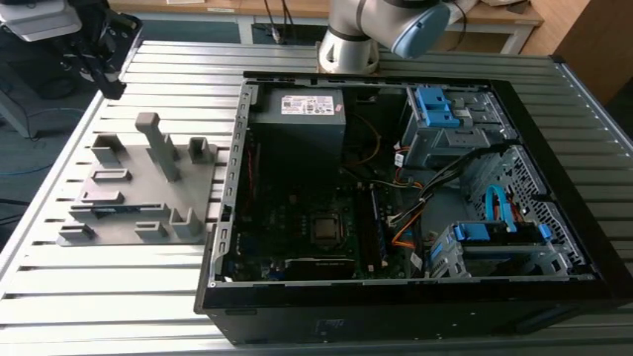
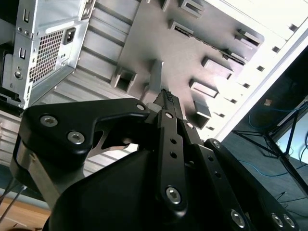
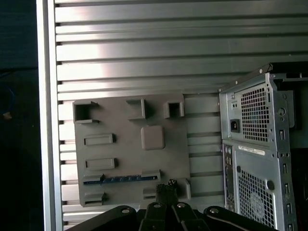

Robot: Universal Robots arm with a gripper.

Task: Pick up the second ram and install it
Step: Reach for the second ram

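Black gripper (image 2: 166, 95) (image 3: 166, 186) linkages, bolted and matte, crowd the near edge in both wrist views, and the fingertips come to one narrow point, pressed together with nothing between them. Below it, well apart, sits the grey holder block (image 3: 130, 144), a flat matte plastic slab studded with U-shaped brackets, low rectangular slots and one square-topped post (image 3: 153, 137). And there it is: the second ram (image 3: 120, 178), a long thin dark strip with a bluish edge, lying lengthwise in a slot of that block, with small brackets just beside it. In the exterior view the same stick (image 1: 114, 209) shows low on the block, toward the exterior view's left. The counter (image 1: 118, 297) is ribbed aluminium, long bright slats running across. Toward the exterior view's right, the open computer case (image 1: 594, 245) stands just beside the block, black-rimmed, its wall rising between the holder and the motherboard (image 1: 296, 215). Inside: a grey power supply (image 1: 307, 122), blue plastic drive brackets (image 1: 435, 104), a tangle of coloured cables (image 1: 411, 215) draped across the board. The first wrist view catches the case's perforated metal rear panel (image 3: 255, 115). At the upper middle of the exterior view the arm's silver base (image 1: 346, 48) stands behind the case.
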